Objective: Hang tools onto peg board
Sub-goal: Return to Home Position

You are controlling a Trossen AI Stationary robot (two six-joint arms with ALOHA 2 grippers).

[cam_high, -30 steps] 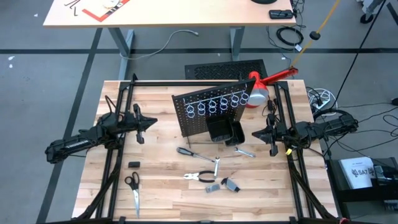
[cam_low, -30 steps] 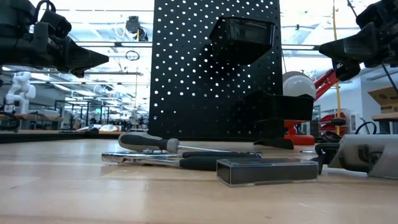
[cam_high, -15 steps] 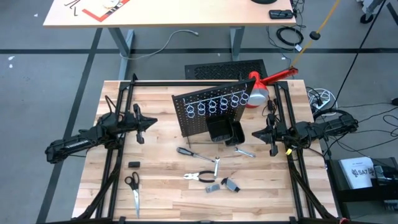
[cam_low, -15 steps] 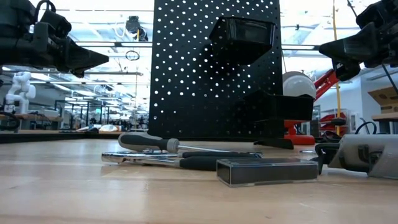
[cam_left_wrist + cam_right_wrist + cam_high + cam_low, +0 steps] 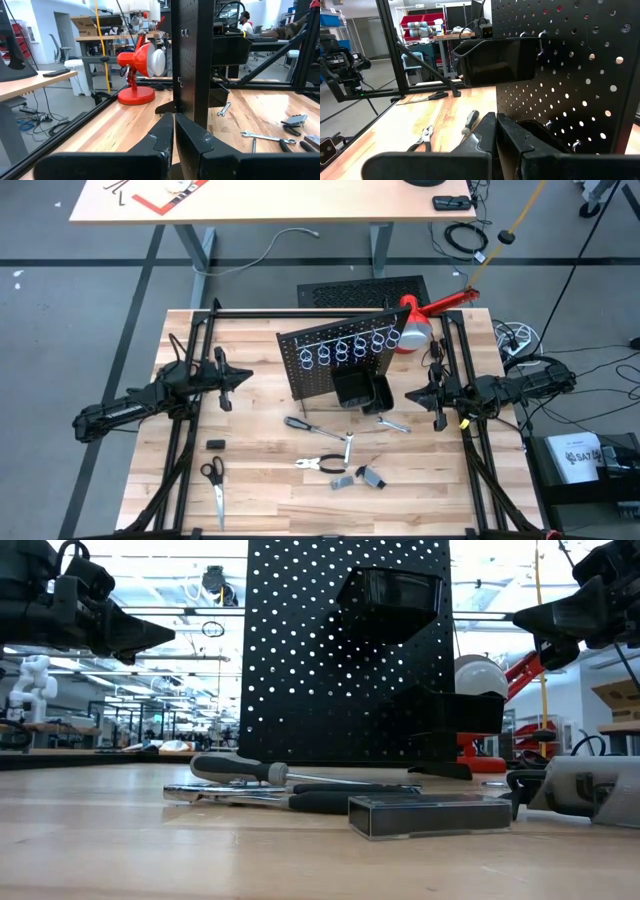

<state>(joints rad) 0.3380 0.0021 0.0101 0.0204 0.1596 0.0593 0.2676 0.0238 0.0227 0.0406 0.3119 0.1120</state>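
Here, left tool (image 5: pixel 228 383): fingers together, empty, at 9 o'clock of the peg board (image 5: pixel 300 380).
Opposite: right tool (image 5: pixel 425 397) closed, empty, at 3 o'clock.
Lying loose: screwdriver (image 5: pixel 300 424), pliers (image 5: pixel 322 465), flat on the bench (image 5: pixel 260 500) at 6 o'clock of the board.
Handling: likely rigid, light; screwdriver best gripped mid-handle, may roll.

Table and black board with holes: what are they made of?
Table: looks like wood, pale strips joined side by side with a smooth, matte finish; grain lines and seams show. Board: probably metal painted black, with a slight sheen; it is thin, stands stiff and has neat rows of punched round holes.
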